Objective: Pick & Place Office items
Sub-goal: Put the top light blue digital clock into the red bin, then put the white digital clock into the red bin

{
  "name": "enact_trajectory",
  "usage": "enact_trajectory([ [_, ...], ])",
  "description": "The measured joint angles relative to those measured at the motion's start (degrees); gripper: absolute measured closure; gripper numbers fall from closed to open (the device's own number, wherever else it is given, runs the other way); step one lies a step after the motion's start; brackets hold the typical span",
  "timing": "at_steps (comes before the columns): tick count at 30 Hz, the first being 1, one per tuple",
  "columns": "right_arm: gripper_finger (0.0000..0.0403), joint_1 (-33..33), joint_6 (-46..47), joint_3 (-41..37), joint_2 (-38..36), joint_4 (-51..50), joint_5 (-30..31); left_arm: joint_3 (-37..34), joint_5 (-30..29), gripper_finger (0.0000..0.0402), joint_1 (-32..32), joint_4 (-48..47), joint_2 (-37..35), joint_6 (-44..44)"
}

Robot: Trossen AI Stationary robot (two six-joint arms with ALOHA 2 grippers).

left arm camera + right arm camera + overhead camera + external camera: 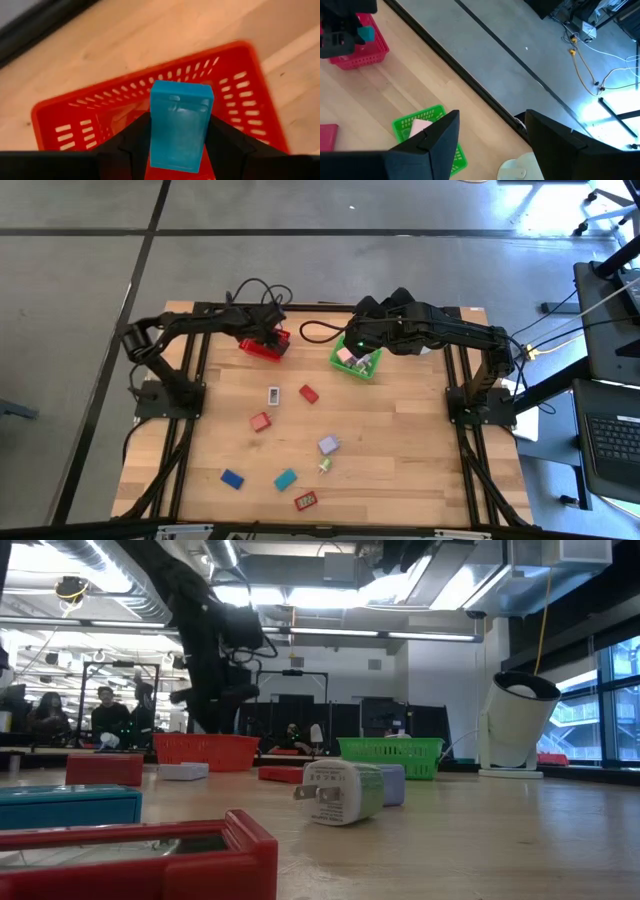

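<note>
My left gripper (268, 338) hangs over the red mesh basket (262, 348) at the table's far left, shut on a teal block (181, 125). The right wrist view shows the same block (366, 34) above that basket (370, 52). My right gripper (492, 117) is open with nothing between its fingers, high over the green basket (356, 363), which holds a pink-and-white piece (421, 125). Loose office items lie on the wood nearer the front: a white one (274, 394), red ones (308, 393) (261, 422), a lavender one (328, 445), a blue one (232, 478) and a teal one (286, 479). My left gripper pinches the teal block by its two long sides (156, 135) between the two fingers (132, 140). The fingers slant down from above and lie along the block, whose free end sticks out past the fingertips. The block is lifted clear, above the inside of the red basket (240, 85).
A red frame-like piece (306, 501) lies near the front edge, and a small white plug (340, 790) stands mid-table. A white round container (520, 725) stands at the far right corner. The wood between the baskets and the loose items is bare. People sit beyond the table (105, 710).
</note>
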Motion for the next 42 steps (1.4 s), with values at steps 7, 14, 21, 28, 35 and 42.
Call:
enact_trajectory([
  [7,0.0175,0.0,-0.1,0.0,0.0,-0.01,0.02,0.0,0.07,0.0244,0.03,-1.03,2.11,0.43],
  [14,0.0175,0.0,-0.14,0.0,0.0,-0.02,0.19,0.0,0.28,0.0226,0.03,-1.04,2.31,0.54],
  [21,0.0175,0.0,-0.25,0.0,0.0,0.0,0.2,0.8,0.28,0.0208,0.03,-3.16,2.29,0.81],
  [28,0.0175,0.0,-0.23,0.0,0.0,0.03,0.2,9.23,0.17,0.0205,-0.01,-15.9,2.25,3.51],
  [35,0.0175,-0.02,-0.06,0.0,0.0,0.65,3.06,15.4,6.21,0.0204,-4.06,-24.84,1.67,-0.2],
  [42,0.0175,-0.02,-5.17,0.0,0.0,0.7,3.44,15.41,7.27,0.0207,-14.22,-26.35,-0.73,-15.7],
])
